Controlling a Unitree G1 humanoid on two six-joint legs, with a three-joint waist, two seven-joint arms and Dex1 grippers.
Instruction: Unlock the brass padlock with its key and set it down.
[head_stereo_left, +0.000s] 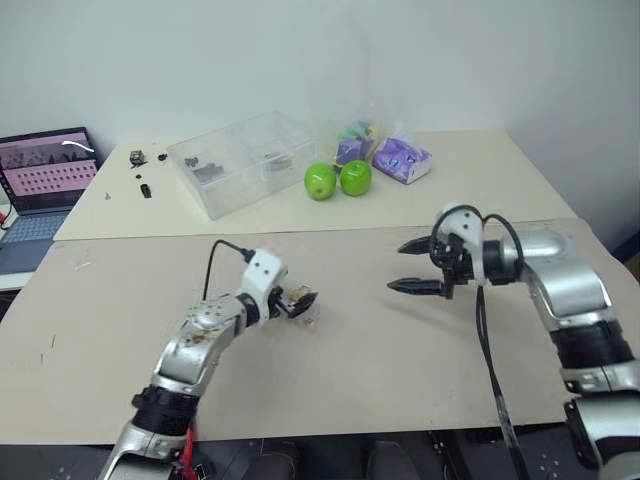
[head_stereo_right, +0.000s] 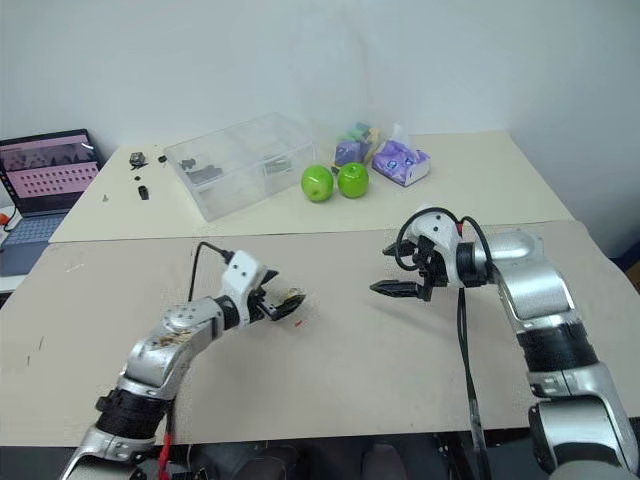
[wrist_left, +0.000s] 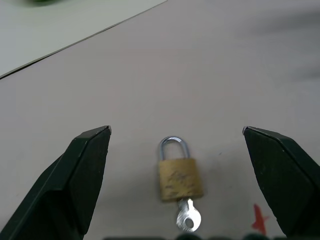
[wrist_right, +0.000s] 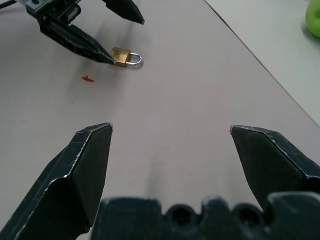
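Small, hard, slick padlock (wrist_left: 180, 177); we'd pinch its flat brass sides, key (wrist_left: 188, 218) at six o'clock. Left gripper (wrist_left: 177, 145) and right gripper (wrist_right: 170, 131) both gape wide, empty.

A brushed, scuffed brass padlock (wrist_left: 180, 179) with a polished silvery metal shackle lies on a smooth matt beige table (wrist_left: 240, 75), a shiny metal key (wrist_left: 188, 218) at its 6 o'clock. Matt black fingers (wrist_left: 75, 175) flank it. At the table's 12 o'clock sit two glossy green apples (head_stereo_left: 338, 179) and a clear plastic box (head_stereo_left: 243, 160).
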